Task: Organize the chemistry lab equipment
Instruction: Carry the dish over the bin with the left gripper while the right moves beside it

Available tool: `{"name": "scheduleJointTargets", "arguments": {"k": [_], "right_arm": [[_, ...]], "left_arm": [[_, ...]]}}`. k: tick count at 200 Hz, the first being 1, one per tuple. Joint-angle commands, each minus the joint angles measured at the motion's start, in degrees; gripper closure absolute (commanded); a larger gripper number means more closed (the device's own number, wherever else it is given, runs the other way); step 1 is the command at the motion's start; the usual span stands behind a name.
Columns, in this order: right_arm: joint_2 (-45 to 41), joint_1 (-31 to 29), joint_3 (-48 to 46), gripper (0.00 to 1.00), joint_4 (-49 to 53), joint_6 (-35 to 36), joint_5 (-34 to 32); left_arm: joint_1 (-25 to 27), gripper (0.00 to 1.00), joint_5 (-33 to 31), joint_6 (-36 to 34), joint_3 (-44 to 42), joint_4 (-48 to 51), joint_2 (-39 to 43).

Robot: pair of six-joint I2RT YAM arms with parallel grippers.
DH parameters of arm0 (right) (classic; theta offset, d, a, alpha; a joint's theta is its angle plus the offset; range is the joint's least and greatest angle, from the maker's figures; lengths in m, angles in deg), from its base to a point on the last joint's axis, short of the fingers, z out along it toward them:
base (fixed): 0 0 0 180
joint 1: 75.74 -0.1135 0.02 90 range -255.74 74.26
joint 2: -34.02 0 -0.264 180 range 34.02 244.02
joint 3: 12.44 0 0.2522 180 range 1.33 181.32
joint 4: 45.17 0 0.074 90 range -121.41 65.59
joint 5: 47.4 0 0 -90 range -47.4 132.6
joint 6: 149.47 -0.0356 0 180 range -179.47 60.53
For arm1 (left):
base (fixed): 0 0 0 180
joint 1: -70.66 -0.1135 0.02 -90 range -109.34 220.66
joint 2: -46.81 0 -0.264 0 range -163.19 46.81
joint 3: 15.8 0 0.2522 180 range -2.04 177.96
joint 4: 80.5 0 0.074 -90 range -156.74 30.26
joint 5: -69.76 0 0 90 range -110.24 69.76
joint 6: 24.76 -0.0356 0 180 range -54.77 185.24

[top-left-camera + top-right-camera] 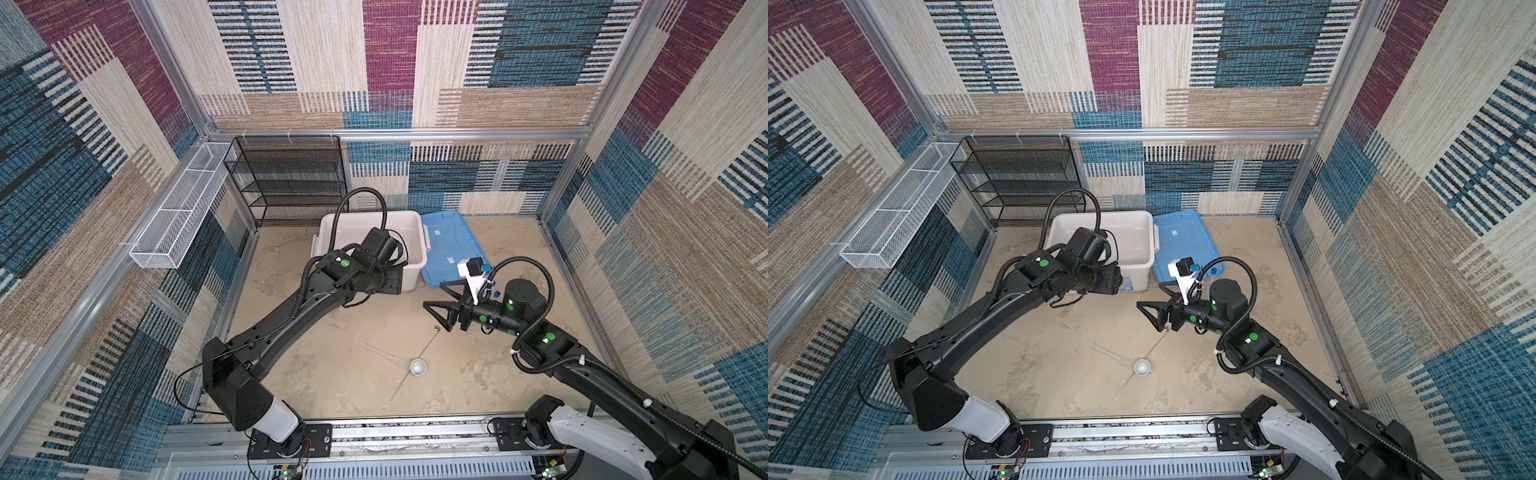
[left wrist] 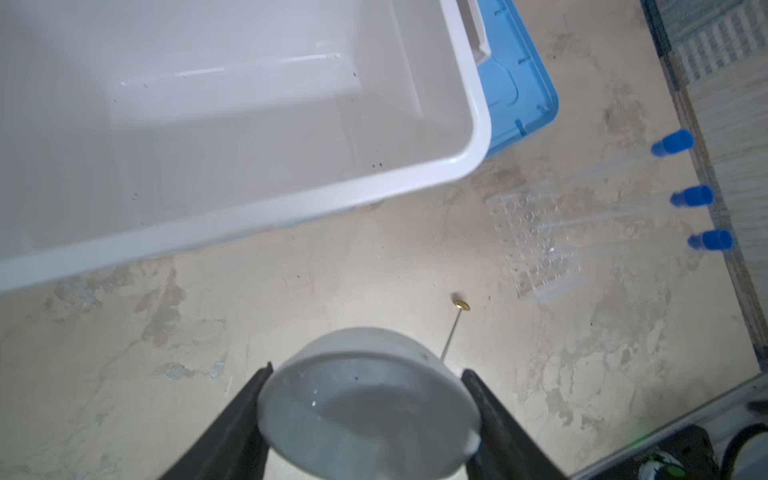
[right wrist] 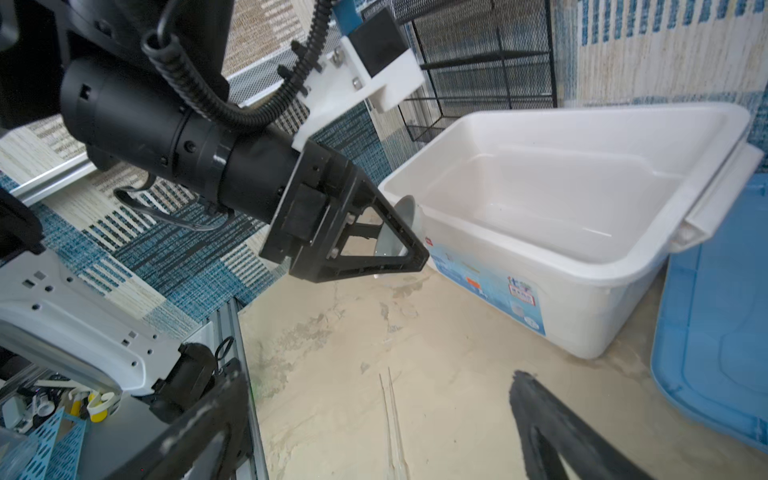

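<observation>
In both top views a white dish (image 1: pixel 417 367) (image 1: pixel 1142 367) is lying on the counter (image 1: pixel 324 386) by a thin rod (image 1: pixel 428 344); the right jaws are hanging spread. In the left wrist view the left jaws are pinching another dish (image 2: pixel 370 403) near the bin (image 2: pixel 332 195).

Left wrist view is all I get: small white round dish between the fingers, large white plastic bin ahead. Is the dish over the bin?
Observer: No. The right wrist view shows the small white round dish in the left gripper outside the large white plastic bin, beside its near corner.
Operator: Right gripper?
Observer: The right gripper is open and empty, hovering by the brass end of the thin metal rod.
Operator: Any other dish on the table?
Observer: Yes, a second small white round dish sits beside the rod's middle.
</observation>
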Motion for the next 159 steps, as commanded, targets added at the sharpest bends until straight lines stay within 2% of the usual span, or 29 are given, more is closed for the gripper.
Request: {"name": "scheduleJointTargets", "arguments": {"k": [1,79,108,123,159], "right_arm": [[6.91,-0.04,7.71,0.01,-0.01,0.22,-3.33],[30.09,-0.04,31.21,0.01,3.6,0.36,-2.38],[38.24,-0.04,40.36,0.01,8.47,0.17,-5.61],[41.51,-0.04,43.74,0.01,9.39,0.02,-5.65],[47.41,-0.2,50.15,0.0,12.36,0.78,-6.12]], "left_arm": [[-3.27,0.37,2.58,-4.06,3.75,2.97,-2.07],[-18.34,0.37,4.2,-7.44,23.97,7.56,-20.19],[-20.04,0.38,0.89,-8.6,29.6,8.42,-26.71],[-21.01,0.38,1.14,-8.64,32.06,8.7,-29.9],[-21.93,0.38,-0.55,-8.86,33.98,9.01,-35.24]]}}
